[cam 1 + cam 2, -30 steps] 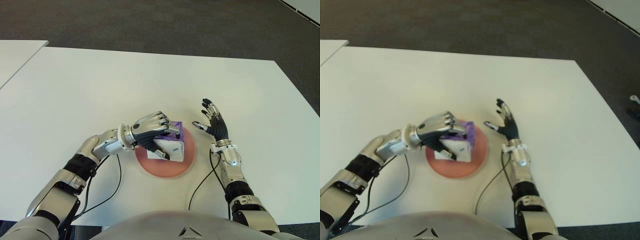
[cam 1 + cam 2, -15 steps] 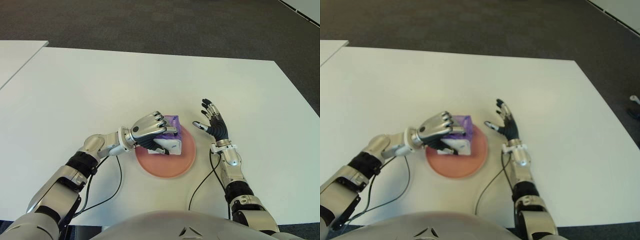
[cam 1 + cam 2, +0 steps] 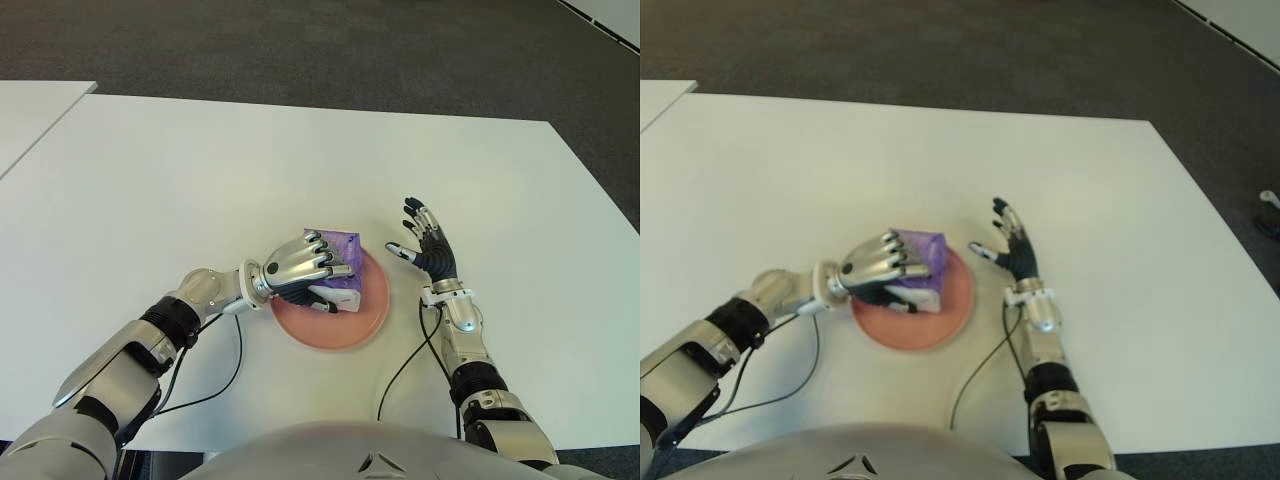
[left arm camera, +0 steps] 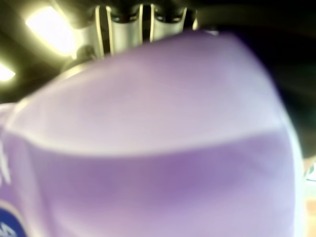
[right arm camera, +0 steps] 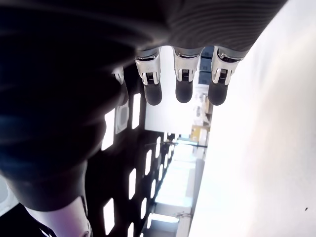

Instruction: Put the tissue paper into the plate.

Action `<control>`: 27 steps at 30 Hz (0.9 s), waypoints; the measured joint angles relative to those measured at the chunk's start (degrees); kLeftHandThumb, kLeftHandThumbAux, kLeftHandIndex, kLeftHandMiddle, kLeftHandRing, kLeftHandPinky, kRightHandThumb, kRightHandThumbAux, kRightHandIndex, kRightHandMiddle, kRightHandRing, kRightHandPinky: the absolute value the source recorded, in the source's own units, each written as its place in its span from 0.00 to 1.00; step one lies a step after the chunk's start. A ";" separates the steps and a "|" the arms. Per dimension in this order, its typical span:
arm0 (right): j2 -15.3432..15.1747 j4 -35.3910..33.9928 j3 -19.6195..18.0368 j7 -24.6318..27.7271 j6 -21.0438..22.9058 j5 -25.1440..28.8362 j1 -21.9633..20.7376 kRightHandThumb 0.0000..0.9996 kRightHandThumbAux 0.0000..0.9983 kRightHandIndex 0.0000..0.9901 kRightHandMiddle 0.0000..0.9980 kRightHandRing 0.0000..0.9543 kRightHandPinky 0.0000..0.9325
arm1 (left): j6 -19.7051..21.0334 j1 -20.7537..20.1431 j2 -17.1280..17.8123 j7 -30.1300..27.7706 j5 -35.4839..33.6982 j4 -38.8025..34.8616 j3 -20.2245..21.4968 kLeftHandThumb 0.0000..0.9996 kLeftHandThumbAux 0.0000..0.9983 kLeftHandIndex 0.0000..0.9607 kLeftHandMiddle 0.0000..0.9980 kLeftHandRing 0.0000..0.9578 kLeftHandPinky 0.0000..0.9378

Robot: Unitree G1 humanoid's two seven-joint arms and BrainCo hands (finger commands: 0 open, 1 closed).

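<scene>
Nearly done: left hand (image 3: 300, 272) grips the tissue pack (image 3: 335, 268) low over the plate (image 3: 350, 325), at its left part. Release remains. Right hand (image 3: 430, 250), fingers spread and holding nothing, shows right of plate.

A white desk (image 3: 200, 170) fills most of the view. Dark grey carpet (image 3: 300, 45) lies beyond its far edge. A second white desk (image 3: 30, 110) stands just beside it on the left.
</scene>
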 measured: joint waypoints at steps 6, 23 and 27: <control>0.06 0.00 -0.16 0.00 0.00 0.12 0.00 0.00 0.81 0.00 0.00 0.00 0.00 | 1.01 -0.29 1.09 1.14 -0.50 -0.12 -1.39 0.72 0.70 0.46 0.82 0.84 0.84; -0.02 -0.95 -0.25 -0.11 -0.01 0.15 -0.16 0.00 0.83 0.00 0.00 0.00 0.00 | -4.97 0.76 6.56 -27.28 -21.01 -8.23 0.00 0.03 0.46 0.04 0.06 0.04 0.03; 0.09 -1.02 -0.27 -0.11 -0.02 0.17 -0.22 0.00 0.84 0.00 0.00 0.00 0.00 | -5.02 0.99 9.54 -36.19 -26.60 -12.80 0.30 0.01 0.39 0.01 0.01 0.01 0.01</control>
